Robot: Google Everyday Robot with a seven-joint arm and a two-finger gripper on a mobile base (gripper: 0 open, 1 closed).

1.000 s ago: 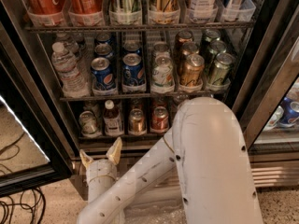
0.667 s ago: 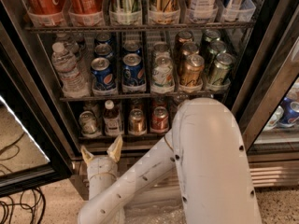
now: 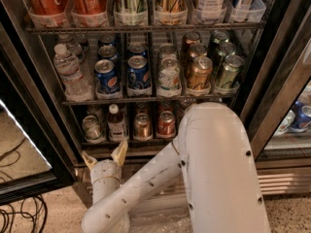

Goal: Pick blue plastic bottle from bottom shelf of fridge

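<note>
The fridge [image 3: 279, 81] stands open in front of me with its black frame and wire racks. On the bottom shelf [image 3: 127, 141] the blue plastic bottle [image 3: 115, 124] stands upright: white cap, dark reddish-brown body, pale label. It sits second from the left, between a silver can [image 3: 92, 128] and a copper can [image 3: 143, 125]. My gripper [image 3: 104, 156] is below and in front of the shelf edge, just under the bottle. Its two pale fingers point up, spread apart and empty.
A red can [image 3: 166, 123] stands right of the copper can. The middle rack holds a clear water bottle [image 3: 68, 72], Pepsi cans [image 3: 107, 76] and other cans. My white arm [image 3: 214, 169] fills the lower right. The glass door [image 3: 24, 144] hangs open at left, cables [image 3: 19, 217] on the floor.
My gripper has moved slightly toward the bottom shelf edge. Nothing on the shelves has moved.
</note>
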